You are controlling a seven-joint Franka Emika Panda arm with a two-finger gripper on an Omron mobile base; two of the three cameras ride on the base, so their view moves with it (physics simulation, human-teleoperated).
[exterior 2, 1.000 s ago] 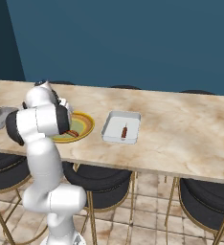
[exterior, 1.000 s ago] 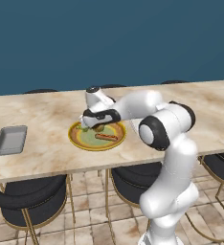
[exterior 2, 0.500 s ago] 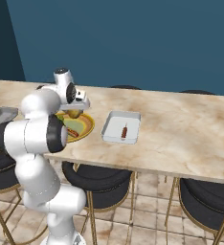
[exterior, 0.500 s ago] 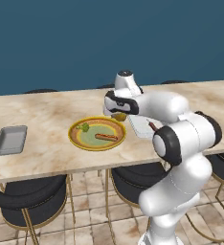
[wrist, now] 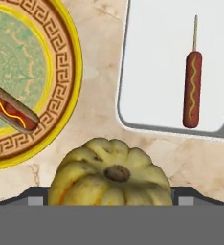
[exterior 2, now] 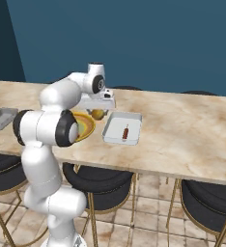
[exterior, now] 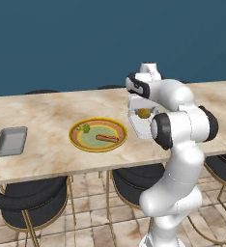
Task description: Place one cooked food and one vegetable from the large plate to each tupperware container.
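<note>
Jaws spread wide, clamped on yellow squash [wrist: 110, 177] (ribbed, stem up)

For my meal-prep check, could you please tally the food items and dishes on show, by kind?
Cooked foods: 2, the corn dog in a tray and the hot dog on the plate.
Vegetables: 2, the squash in the gripper and the broccoli.
Grey trays: 2.
Round plate: 1.
Total: 7.
</note>
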